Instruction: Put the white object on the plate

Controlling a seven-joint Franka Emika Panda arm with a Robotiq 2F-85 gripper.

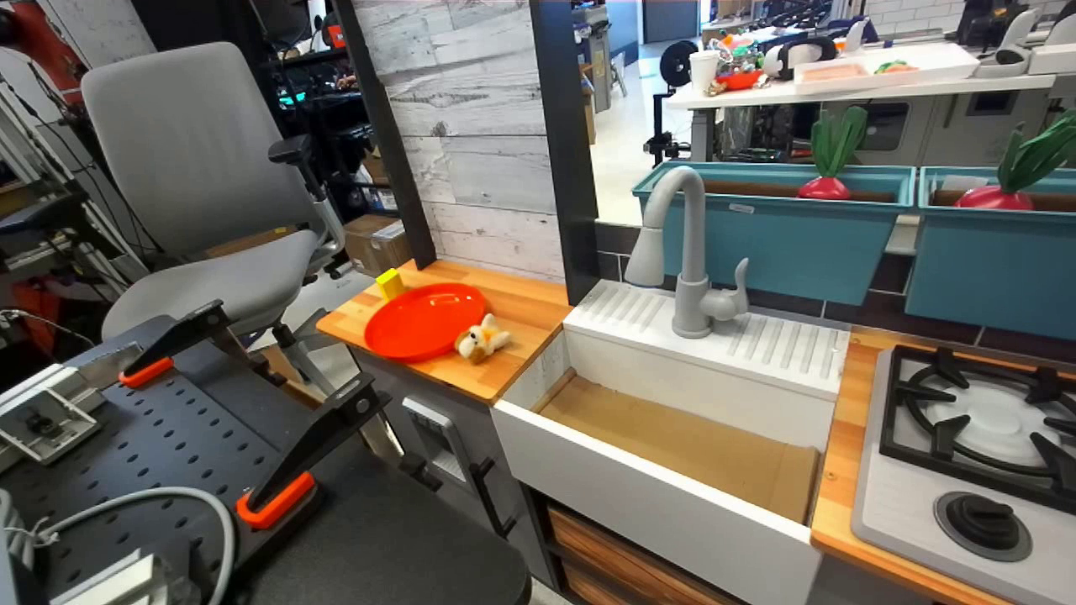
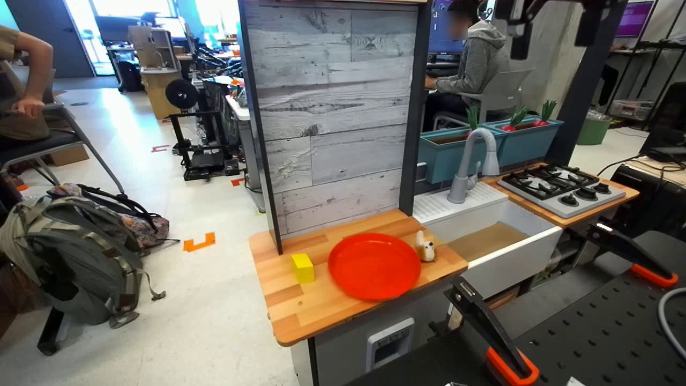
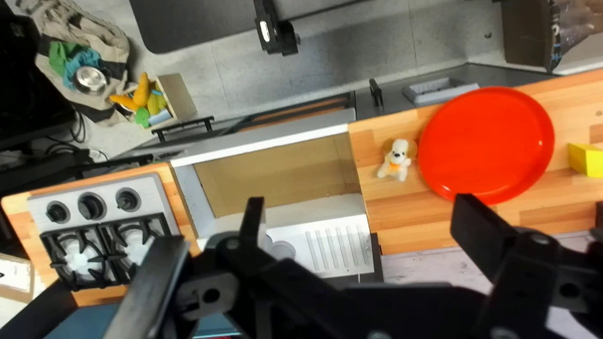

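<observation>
The white object is a small cream toy dog (image 3: 397,160) with an orange patch. It sits on the wooden counter beside the plate's rim, and it also shows in both exterior views (image 1: 481,339) (image 2: 426,249). The plate (image 3: 487,141) is round and red-orange, flat on the counter (image 1: 429,319) (image 2: 374,266), with nothing on it. My gripper (image 3: 362,200) is open and empty, its fingers wide apart. In an exterior view the gripper (image 2: 553,40) hangs high at the top edge, well above the counter and away from the toy dog.
A yellow block (image 2: 303,268) stands on the counter at the plate's far side from the toy. A white sink (image 1: 664,496) with a tall grey faucet (image 1: 691,252) adjoins the counter. A wood-look wall panel (image 2: 332,107) rises behind. A toy stove (image 2: 563,187) lies beyond the sink.
</observation>
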